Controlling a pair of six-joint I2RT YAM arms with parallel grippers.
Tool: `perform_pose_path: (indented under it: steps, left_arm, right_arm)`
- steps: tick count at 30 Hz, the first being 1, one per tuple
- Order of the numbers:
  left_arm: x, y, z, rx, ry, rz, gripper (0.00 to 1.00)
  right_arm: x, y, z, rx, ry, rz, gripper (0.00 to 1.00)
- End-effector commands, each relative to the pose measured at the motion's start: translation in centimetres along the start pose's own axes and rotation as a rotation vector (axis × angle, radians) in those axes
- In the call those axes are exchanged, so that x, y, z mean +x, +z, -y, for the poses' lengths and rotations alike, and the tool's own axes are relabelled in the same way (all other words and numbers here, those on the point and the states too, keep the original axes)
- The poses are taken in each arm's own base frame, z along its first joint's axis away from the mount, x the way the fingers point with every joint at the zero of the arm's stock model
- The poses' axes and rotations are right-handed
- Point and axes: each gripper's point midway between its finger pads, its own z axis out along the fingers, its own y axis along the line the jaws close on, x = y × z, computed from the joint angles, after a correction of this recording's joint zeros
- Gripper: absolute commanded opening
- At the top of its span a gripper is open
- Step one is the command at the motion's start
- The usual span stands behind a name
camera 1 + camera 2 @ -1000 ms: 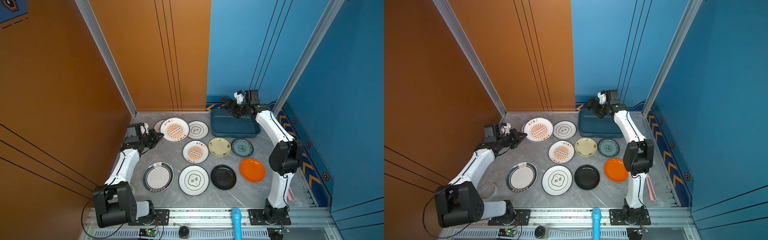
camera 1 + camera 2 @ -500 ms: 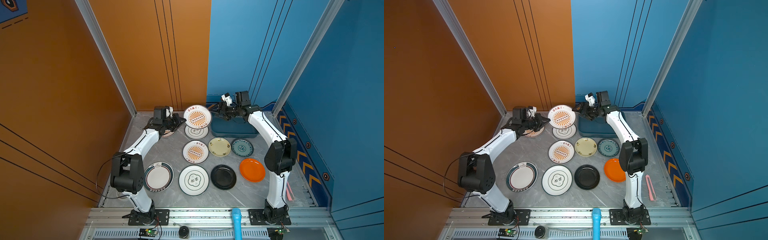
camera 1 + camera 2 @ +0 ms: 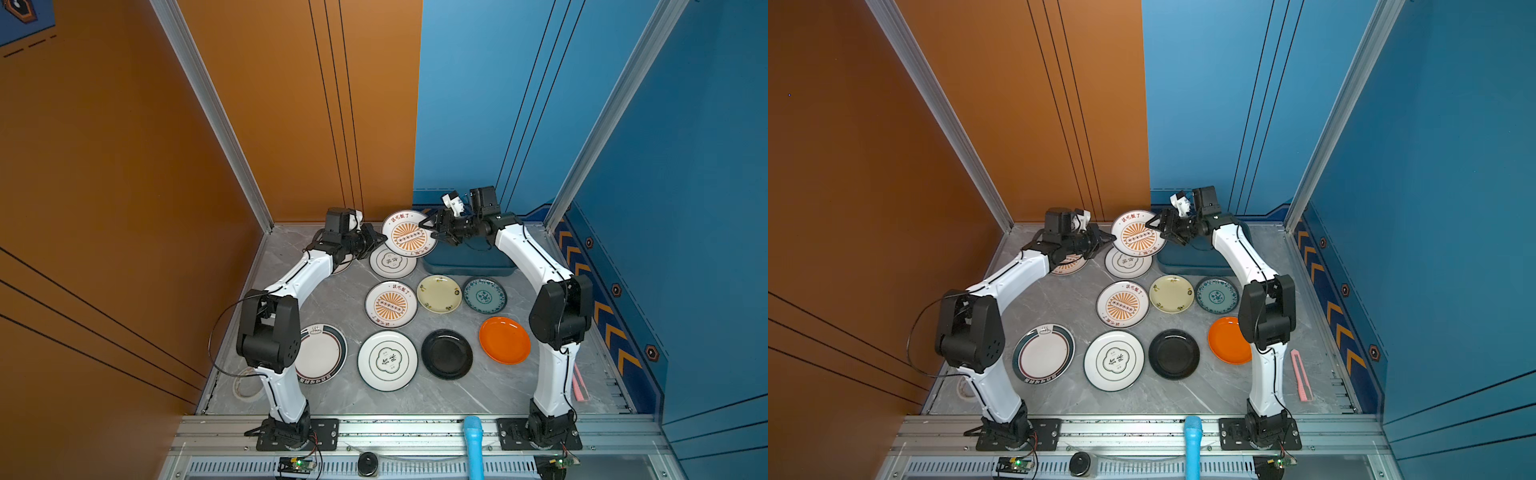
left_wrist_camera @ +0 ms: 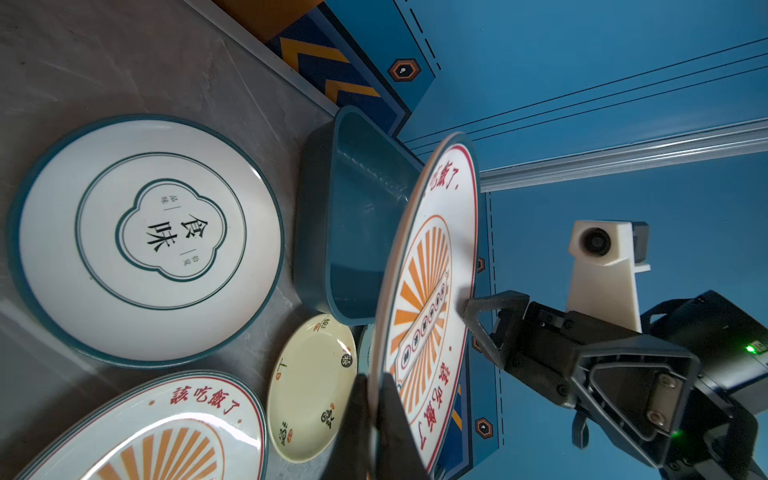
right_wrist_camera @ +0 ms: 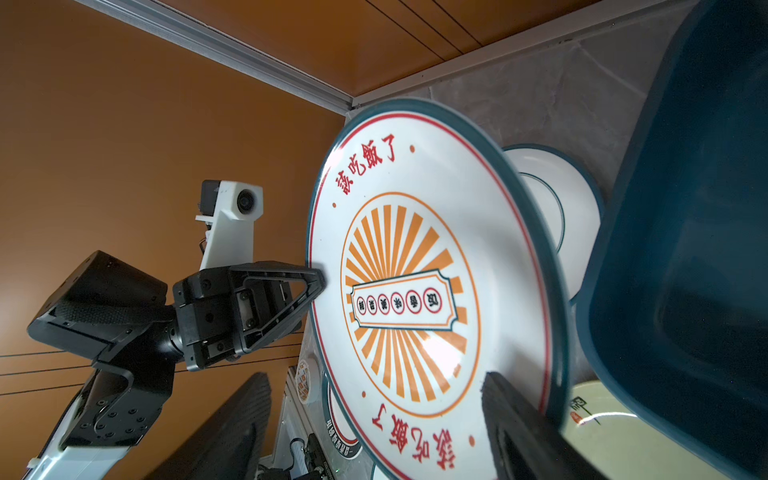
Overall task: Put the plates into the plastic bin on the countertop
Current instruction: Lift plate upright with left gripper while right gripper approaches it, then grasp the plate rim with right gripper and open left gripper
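A white plate with an orange sunburst [image 3: 409, 235] [image 3: 1138, 235] [image 4: 432, 291] [image 5: 407, 299] hangs tilted in the air beside the dark teal plastic bin [image 3: 469, 262] [image 3: 1196, 262] [image 4: 357, 208] [image 5: 685, 291]. My left gripper [image 3: 380, 240] [image 3: 1109, 239] [image 4: 374, 386] [image 5: 320, 278] is shut on its left rim. My right gripper [image 3: 432, 230] [image 3: 1160, 230] [image 5: 376, 380] stands open at the opposite rim, one fingertip [image 4: 469, 305] against the plate's face. Other plates lie on the grey countertop [image 3: 478, 395]: sunburst [image 3: 390, 304], green-emblem [image 3: 392, 260] [image 3: 387, 360], cream [image 3: 439, 294], teal [image 3: 484, 295], orange [image 3: 504, 340], black [image 3: 446, 354], dark-rimmed [image 3: 322, 353].
Another sunburst plate [image 3: 1069, 264] lies partly under my left forearm. A tape roll [image 3: 247, 384] sits at the front left corner, a pink strip [image 3: 1301, 376] along the right edge, a blue handle [image 3: 473, 444] on the front rail. Walls close in the back and sides.
My left gripper lifted the sunburst plate off the back left of the countertop and carried it right, toward the bin. My right gripper swung left from above the bin to the plate's far rim.
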Motion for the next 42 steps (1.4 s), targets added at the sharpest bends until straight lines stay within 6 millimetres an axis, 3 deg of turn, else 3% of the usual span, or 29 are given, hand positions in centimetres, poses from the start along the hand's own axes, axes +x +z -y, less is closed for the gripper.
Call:
perform_pose_path:
  steps: [1,6,10,14,23,28,31,42]
  left_arm:
    - [-0.9,-0.3,3.1,0.083,0.052,0.021,0.0]
    - [-0.7,0.0,2.6,0.077,0.049,0.008,0.0]
    - [-0.9,0.3,2.7,0.087,0.045,0.001,0.0]
    - [-1.0,0.6,3.3,0.1,0.049,-0.004,0.0]
    - [-1.3,1.5,3.7,0.122,0.043,-0.021,0.0]
    - [-1.2,2.2,4.2,0.135,0.043,-0.036,0.0]
    - [-1.0,2.5,4.3,0.136,0.043,-0.041,0.0]
    - [0.3,4.4,4.1,0.13,0.04,-0.08,0.0]
  right_arm:
    - [-1.5,-2.1,-0.1,0.038,-0.023,0.067,0.83]
    - [-3.1,-4.2,1.0,0.097,-0.014,0.142,0.83]
    - [-3.3,-4.8,2.7,0.129,0.017,0.15,0.83]
    - [-2.7,-4.2,3.5,0.126,0.031,0.119,0.81]
    - [-1.4,-1.9,3.2,0.068,0.031,0.046,0.71]
    - [-0.9,-1.2,3.1,0.05,0.039,0.022,0.61]
    - [-0.5,-0.2,4.5,0.057,0.063,0.002,0.56]
    - [-1.3,0.0,4.2,0.019,0.079,0.02,0.28]
